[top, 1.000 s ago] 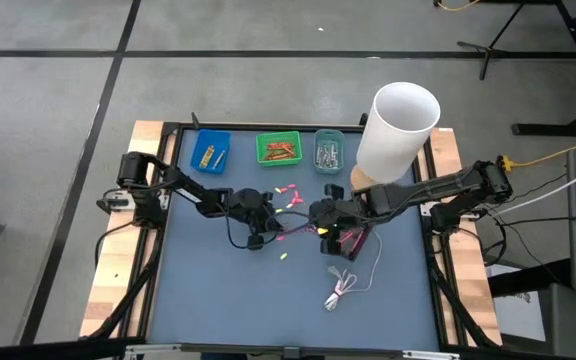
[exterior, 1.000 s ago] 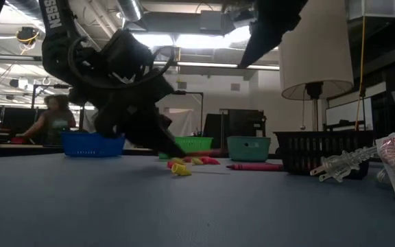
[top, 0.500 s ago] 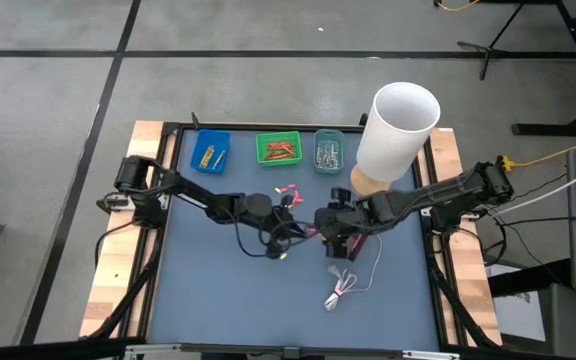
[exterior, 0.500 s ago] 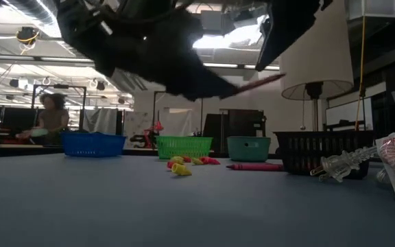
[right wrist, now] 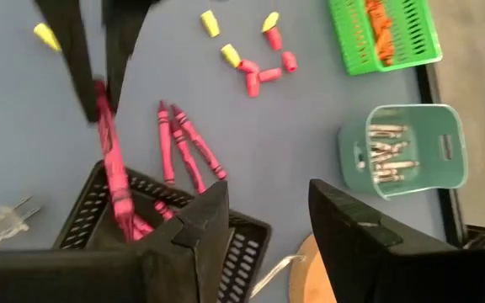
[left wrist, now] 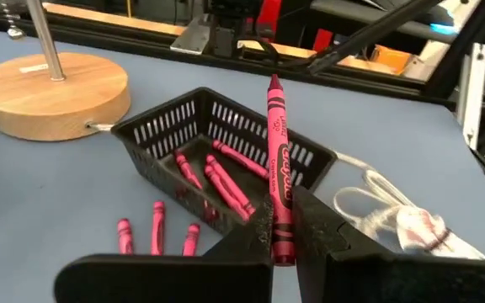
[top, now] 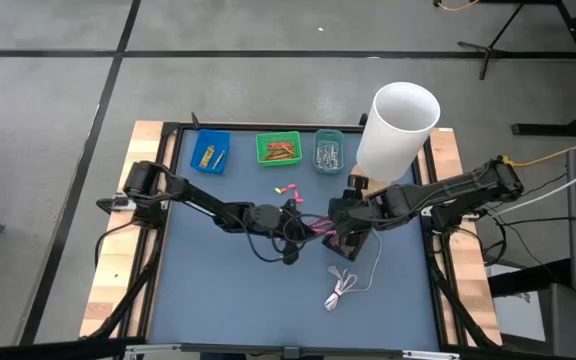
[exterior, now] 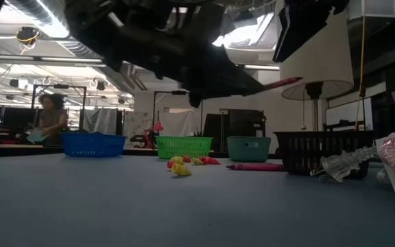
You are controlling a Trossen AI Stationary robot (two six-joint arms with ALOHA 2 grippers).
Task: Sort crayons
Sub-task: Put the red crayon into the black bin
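I've got the left end effector [left wrist: 280, 240] clamped on one pink crayon [left wrist: 277, 160], pinched near its blunt end, tip pointing out over the black basket [left wrist: 168, 135] near the middle of the worktop [top: 218, 290]. More pink crayons lie inside that basket and three just beside it [right wrist: 179, 143]. The right end effector [right wrist: 268, 227] hovers above the basket with its fingers spread, holding nothing. The crayon looks light, stiff and waxy, so I'd expect it to snap under a hard squeeze or pivot in a grip this far from its middle. A hold on the paper wrapper mid-length would be steadier, I reckon.
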